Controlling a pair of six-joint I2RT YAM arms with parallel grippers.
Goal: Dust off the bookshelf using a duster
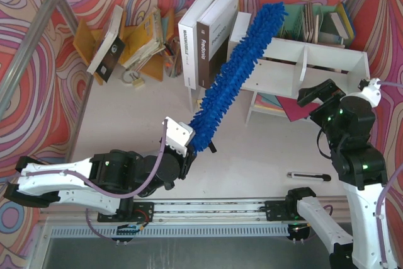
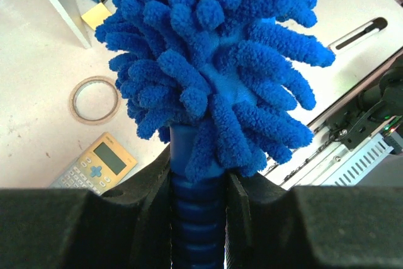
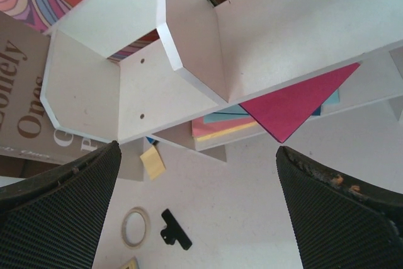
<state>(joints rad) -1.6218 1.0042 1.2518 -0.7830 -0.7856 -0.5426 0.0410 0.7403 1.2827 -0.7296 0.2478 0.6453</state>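
Observation:
The duster (image 1: 236,74) is a long fluffy bright-blue brush, raised at a slant. Its tip lies over the left end of the white bookshelf (image 1: 315,61) at the back right. My left gripper (image 1: 187,150) is shut on the duster's ribbed blue handle (image 2: 198,218), and the fluffy head (image 2: 214,61) fills the left wrist view. My right gripper (image 1: 318,92) is open and empty, hovering just in front of the bookshelf's right half. In the right wrist view its fingers (image 3: 56,212) frame the shelf's divider and floor board (image 3: 189,36).
Tall books (image 1: 204,42) stand left of the shelf, beside a yellow wooden rack (image 1: 135,39). A green organiser (image 1: 315,23) is behind the shelf. Red paper (image 3: 296,102) and a sticky note (image 3: 153,162) lie under it. A tape ring (image 2: 94,100), calculator (image 2: 94,165), black clip (image 3: 175,237) and slim black tool (image 1: 308,176) lie on the table.

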